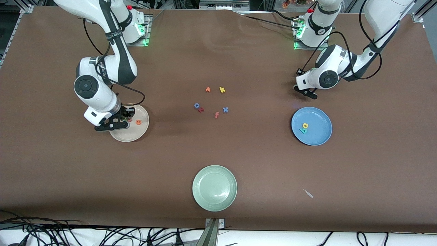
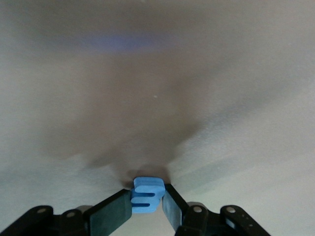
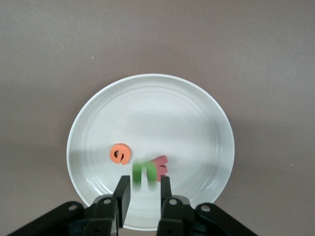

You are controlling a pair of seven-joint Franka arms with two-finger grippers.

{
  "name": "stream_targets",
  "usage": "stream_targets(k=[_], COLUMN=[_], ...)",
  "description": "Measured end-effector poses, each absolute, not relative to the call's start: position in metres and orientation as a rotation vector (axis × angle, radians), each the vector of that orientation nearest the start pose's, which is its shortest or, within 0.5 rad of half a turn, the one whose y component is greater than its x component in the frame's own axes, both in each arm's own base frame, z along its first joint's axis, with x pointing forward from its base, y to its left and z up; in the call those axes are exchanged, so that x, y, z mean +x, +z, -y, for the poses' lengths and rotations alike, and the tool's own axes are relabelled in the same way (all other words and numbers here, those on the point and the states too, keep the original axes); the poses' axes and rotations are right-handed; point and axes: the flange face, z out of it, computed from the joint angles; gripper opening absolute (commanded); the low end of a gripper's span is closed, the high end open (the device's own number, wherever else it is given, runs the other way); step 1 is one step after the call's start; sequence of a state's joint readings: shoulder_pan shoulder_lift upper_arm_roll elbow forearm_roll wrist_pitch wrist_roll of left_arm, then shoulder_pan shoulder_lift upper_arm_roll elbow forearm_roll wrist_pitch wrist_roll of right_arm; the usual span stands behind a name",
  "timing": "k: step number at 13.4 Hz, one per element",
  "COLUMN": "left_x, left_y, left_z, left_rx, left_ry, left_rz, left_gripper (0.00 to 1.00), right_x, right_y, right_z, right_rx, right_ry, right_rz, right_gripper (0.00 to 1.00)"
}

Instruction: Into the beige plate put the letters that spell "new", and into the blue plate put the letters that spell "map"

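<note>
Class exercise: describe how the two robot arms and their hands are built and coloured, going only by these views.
Both arms are glossy white with black joint bands and round dark-grey joint caps. Loose black cables loop along each arm. Green lights glow at both bases, each topped by a red button. The left hand and right hand are white and black, with flat dark fingers.

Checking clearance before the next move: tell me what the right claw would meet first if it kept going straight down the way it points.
Probably the green n, blurred just ahead of the right claw, with the pinkish-red w beside it and then the beige plate beneath; the exact gap is unclear.
</note>
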State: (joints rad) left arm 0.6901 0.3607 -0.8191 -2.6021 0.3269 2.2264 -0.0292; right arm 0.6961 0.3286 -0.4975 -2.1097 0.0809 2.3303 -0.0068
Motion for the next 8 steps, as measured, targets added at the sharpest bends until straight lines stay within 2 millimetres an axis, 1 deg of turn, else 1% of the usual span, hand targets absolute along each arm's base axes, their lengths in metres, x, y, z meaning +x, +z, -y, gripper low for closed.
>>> stream_targets(k=[2, 4, 5, 6, 8], left_x=[0.362, 0.369, 0.373, 0.378, 0.396], left_y=[0.144, 0.148, 0.149, 0.152, 0.165], left_z=[0.071, 0.070, 0.070, 0.070, 0.070], left_rx=[-2.963, -2.966, -2.968, -2.963, -2.938], left_ry=[0.894, 0.880, 0.873, 0.875, 0.889], left_rz=[-0.632, -0.626, -0.624, -0.620, -0.617], left_gripper=[0.34, 0.35, 0.35, 0.35, 0.35], right_x=[0.559, 0.564, 0.569, 0.576, 0.594], right_y=[0.275, 0.285, 0.295, 0.310, 0.351], right_z=[-0.118, -0.120, -0.123, -0.127, -0.135], right_rx=[-3.232, -3.226, -3.224, -3.221, -3.216], right_ry=[0.078, 0.058, 0.065, 0.076, 0.088], right_rz=[0.266, 0.268, 0.268, 0.268, 0.268], right_gripper=[0.98, 0.99, 0.99, 0.99, 0.99])
